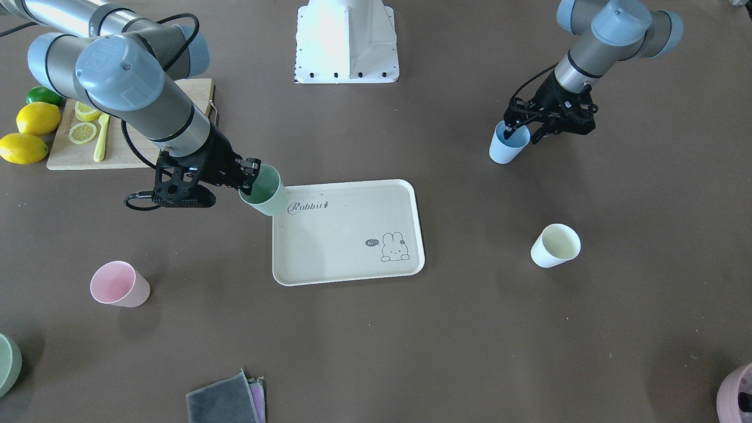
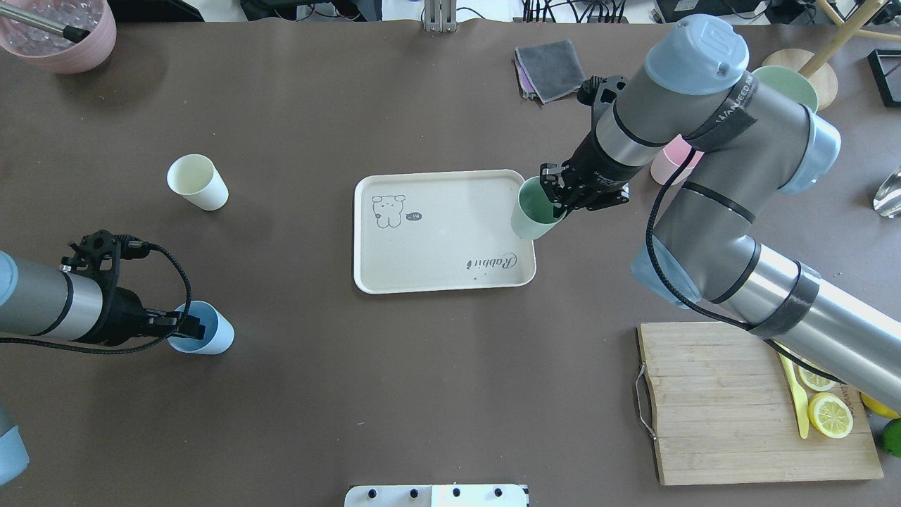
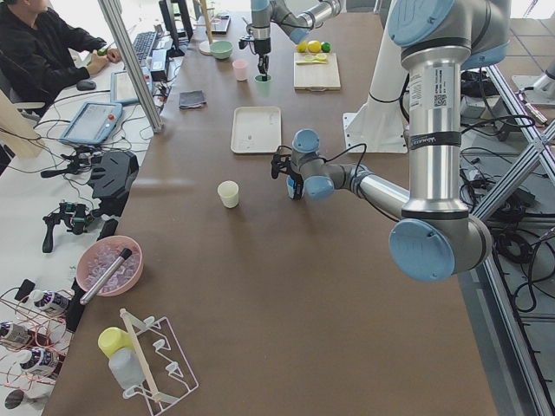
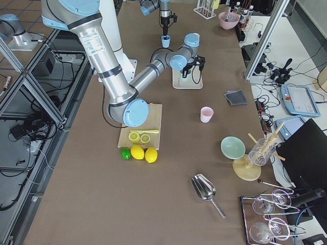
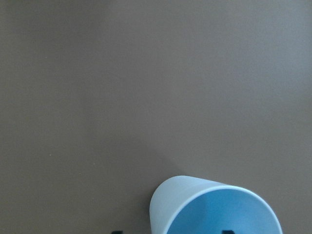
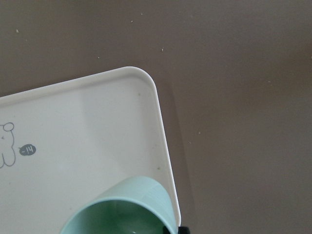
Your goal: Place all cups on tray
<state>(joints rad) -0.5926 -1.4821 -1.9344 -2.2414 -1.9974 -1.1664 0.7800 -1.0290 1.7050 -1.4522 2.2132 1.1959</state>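
Note:
My right gripper (image 1: 249,176) (image 2: 556,201) is shut on the rim of the mint green cup (image 1: 264,191) (image 2: 531,211) (image 6: 122,209). It holds the cup tilted over the corner of the cream tray (image 1: 352,258) (image 2: 436,267) (image 6: 97,122) by the "Rabbit" lettering. My left gripper (image 1: 520,132) (image 2: 188,327) is open, with one finger inside the light blue cup (image 1: 506,150) (image 2: 211,338) (image 5: 214,209) and one outside; the cup stands on the table. The cream-white cup (image 1: 555,245) (image 2: 198,183) and the pink cup (image 1: 119,284) (image 2: 669,165) stand on the table off the tray.
A bamboo cutting board (image 1: 126,153) (image 2: 739,401) with lemon slices and a yellow knife lies near the right arm, with whole lemons (image 1: 35,117) beside it. A grey cloth (image 1: 226,402), a green bowl (image 1: 6,364) and a pink bowl (image 2: 60,35) sit along the far edge.

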